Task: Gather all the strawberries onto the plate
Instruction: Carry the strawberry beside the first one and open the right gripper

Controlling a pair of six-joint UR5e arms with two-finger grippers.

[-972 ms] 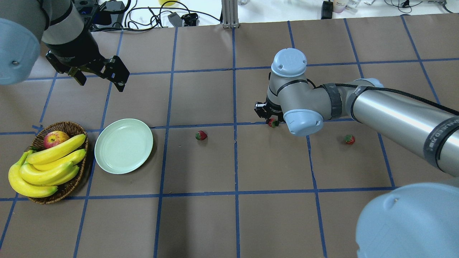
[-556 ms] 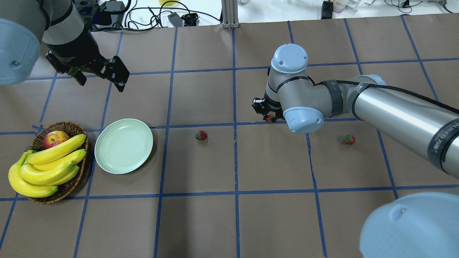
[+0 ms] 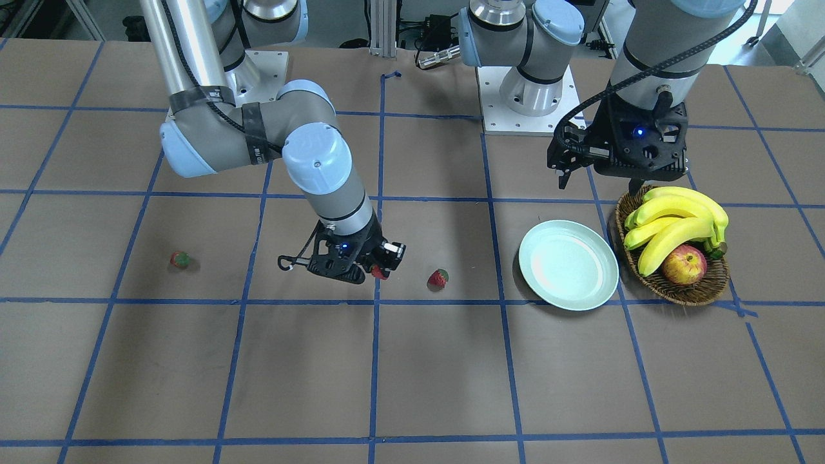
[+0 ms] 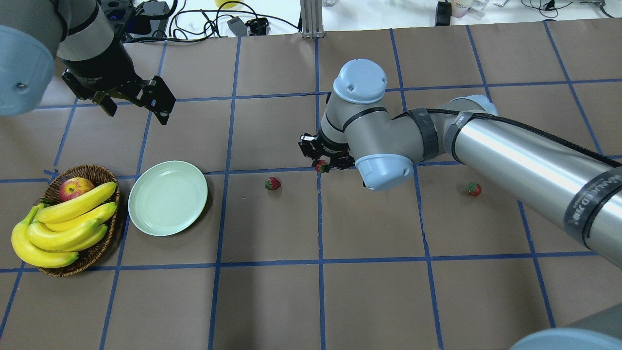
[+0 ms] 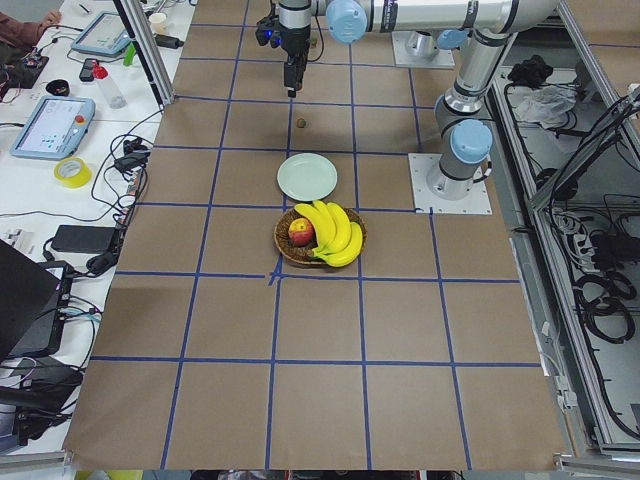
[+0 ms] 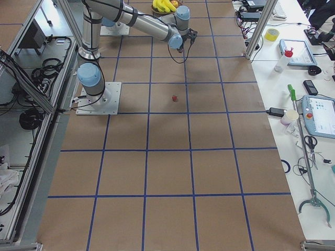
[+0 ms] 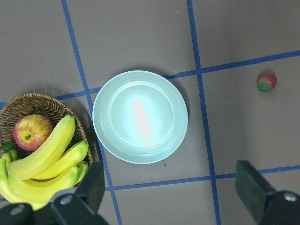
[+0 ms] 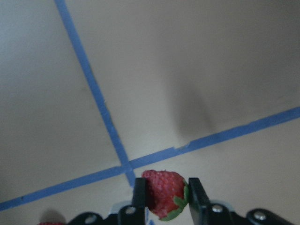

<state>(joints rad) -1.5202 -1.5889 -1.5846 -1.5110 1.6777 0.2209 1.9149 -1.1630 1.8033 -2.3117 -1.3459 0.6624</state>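
Observation:
My right gripper [image 4: 321, 167] is shut on a strawberry [image 8: 164, 193], held above the table near mid-table; it shows in the front view [image 3: 379, 272] too. A second strawberry [image 4: 272, 183] lies on the table between that gripper and the plate, also in the front view [image 3: 438, 278] and the left wrist view [image 7: 266, 83]. A third strawberry [image 4: 474, 188] lies on the right in the top view, on the left in the front view [image 3: 180, 260]. The pale mint plate [image 4: 167, 198] is empty, also in the left wrist view [image 7: 140, 116]. My left gripper [image 4: 136, 104] hangs open and empty above the table beyond the plate.
A brown wicker basket [image 4: 99, 245] with bananas [image 4: 63, 228] and an apple [image 4: 75, 188] stands left of the plate. Blue tape lines grid the brown table. Cables and gear lie along the far edge [image 4: 204, 24].
My right gripper has moved left toward the plate with the strawberry in it. The left arm has not moved.

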